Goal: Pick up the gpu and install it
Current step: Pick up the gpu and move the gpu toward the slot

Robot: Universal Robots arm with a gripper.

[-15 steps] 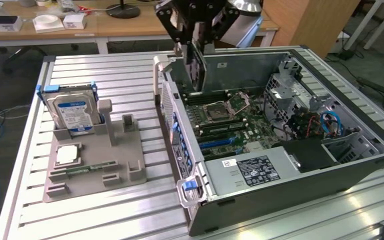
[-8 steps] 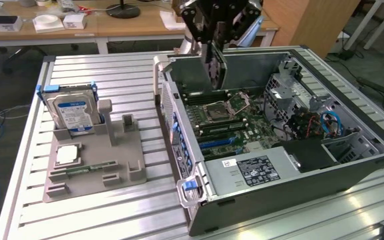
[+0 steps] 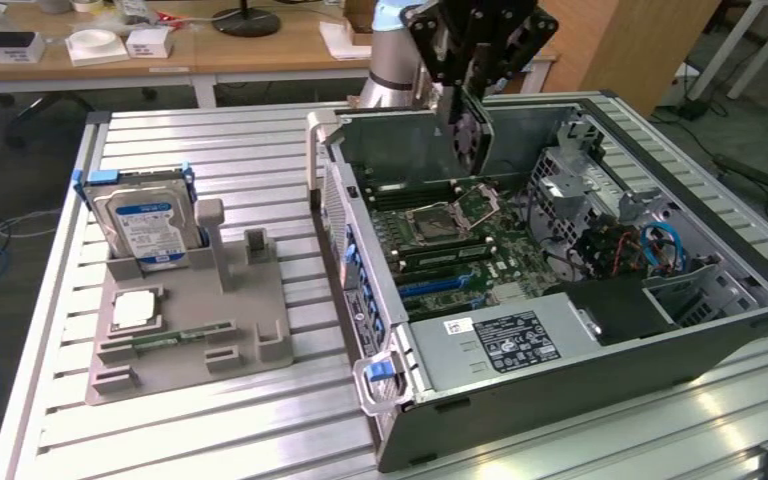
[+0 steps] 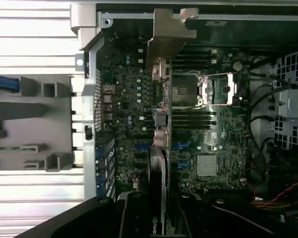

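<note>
One graphics card [image 3: 475, 138] hangs straight below the closed fingers [image 3: 450, 100], which pinch its flat faces. It is held above the open computer case [image 3: 704, 330] on the bench [image 3: 224, 140]. The card looks light and stiff but fragile. It is a circuit board with a black cooler over one face, so it is best held by its plain edges or faces, clear of the connector strip, and never flexed. Its metal bracket [image 4: 170, 34] sits at one short end of the card. The arm [image 3: 391, 60] stands beyond the case with its wrist pointing downward, and the main board [image 3: 491, 250] lies well beneath the fingertips.
</note>
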